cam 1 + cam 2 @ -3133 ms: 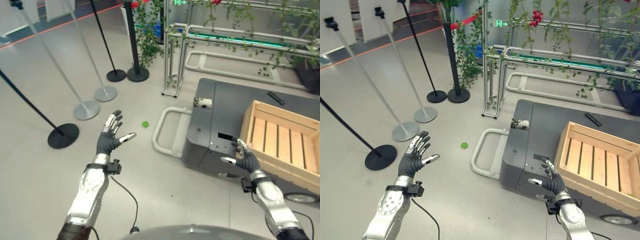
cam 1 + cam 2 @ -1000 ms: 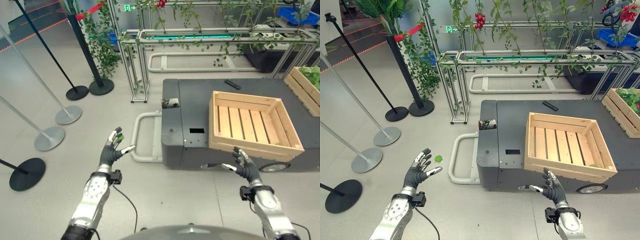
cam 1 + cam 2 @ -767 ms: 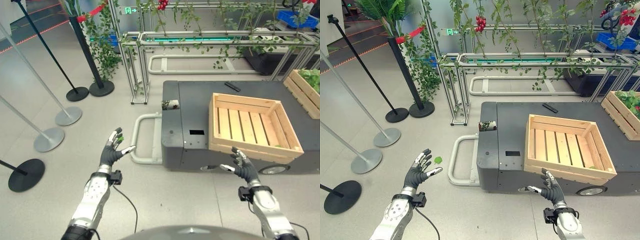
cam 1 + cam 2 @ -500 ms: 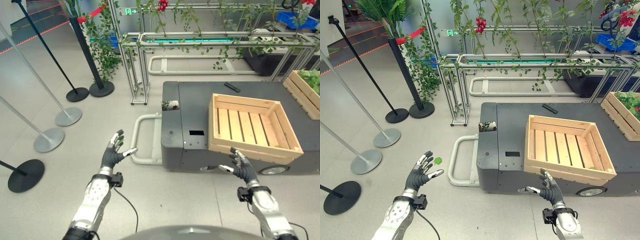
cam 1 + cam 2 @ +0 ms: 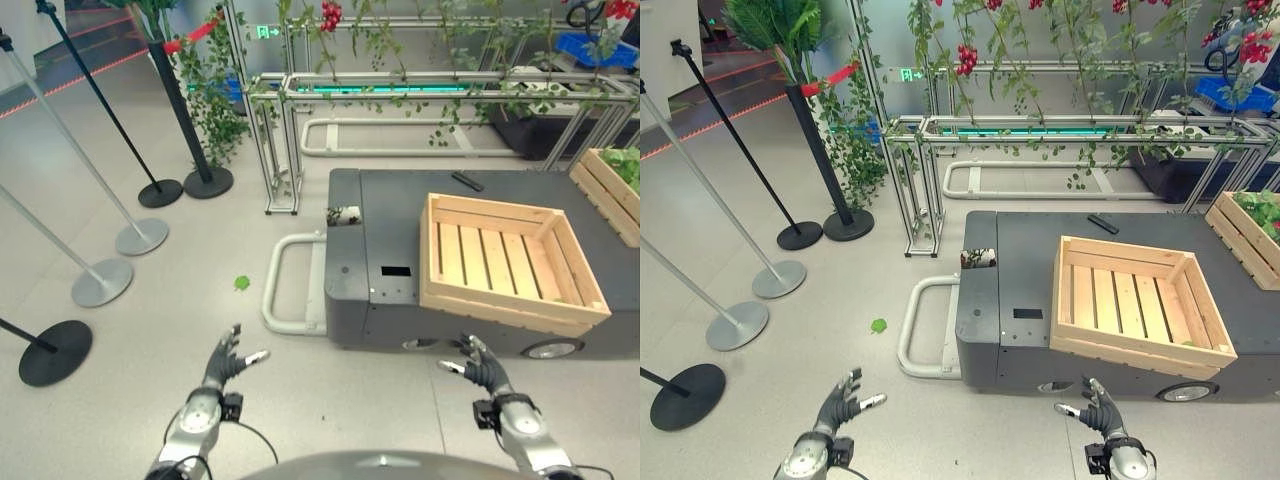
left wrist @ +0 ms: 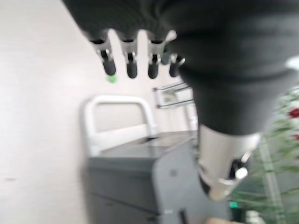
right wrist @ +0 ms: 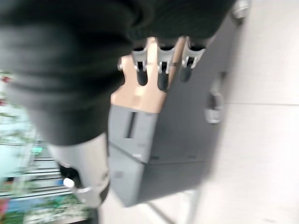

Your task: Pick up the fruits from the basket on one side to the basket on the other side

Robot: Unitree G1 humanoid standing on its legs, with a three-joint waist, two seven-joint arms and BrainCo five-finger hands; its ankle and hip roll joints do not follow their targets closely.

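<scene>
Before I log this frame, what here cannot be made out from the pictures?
- Second crate: cut off by the right edge of the right eye view; green leaves show, any fruit inside cannot be told.
- Wooden crate on the grey cart: its near inside corner is hidden by its front wall.
- Green bit on the floor: too small to identify.
- Small dark object on the cart: too small to name.

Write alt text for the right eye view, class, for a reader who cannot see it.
An empty wooden crate sits on a dark grey cart on a pale floor. Both robot hands, left hand and right hand, hover open and empty near the cart. Behind it stand metal frames with vines; a second crate holds greenery.
</scene>
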